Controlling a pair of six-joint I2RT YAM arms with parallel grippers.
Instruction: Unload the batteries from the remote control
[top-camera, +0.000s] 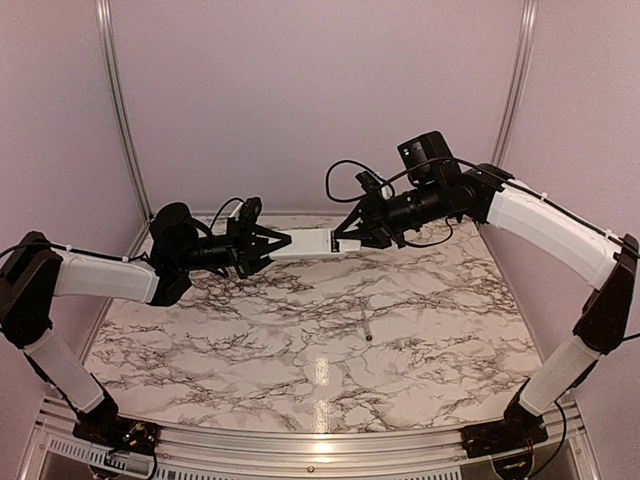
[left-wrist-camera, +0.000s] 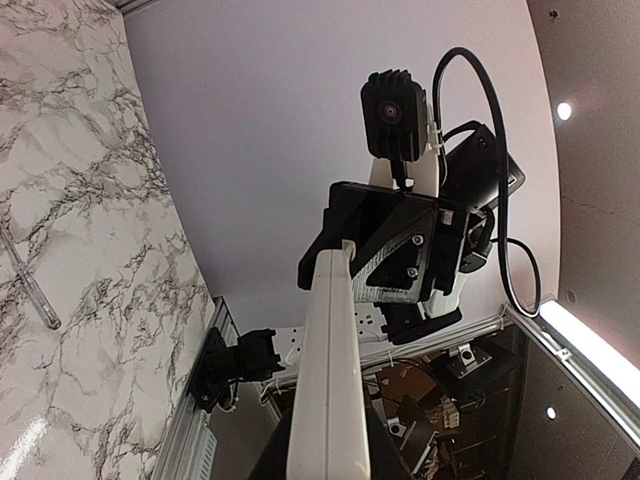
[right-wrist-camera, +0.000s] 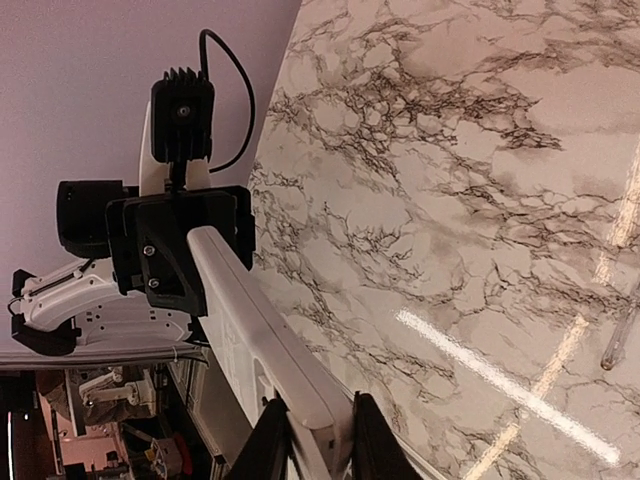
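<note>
remote control (top-camera: 310, 242) is up in the air over the far part of the desk (top-camera: 250, 370), roughly level, spanning between the two arms. left pincer (top-camera: 275, 243) is clamped on its left end, jaws nearly together on the white bar. right pincer (top-camera: 345, 240) is clamped on the other end. in the right wrist view its two dark fingers (right-wrist-camera: 270, 440) sit on either side of the bar's near end, tight against it, and the bar runs away to the left pincer's black body at the far end. the left wrist view shows the same from the other side: the white bar goes up from the bottom edge into the right pincer's black mount.

a slim rod (top-camera: 367, 328) lies flat on the marble, alone, well below the remote and near desk centre. it is too long and thin to be a battery.
</note>
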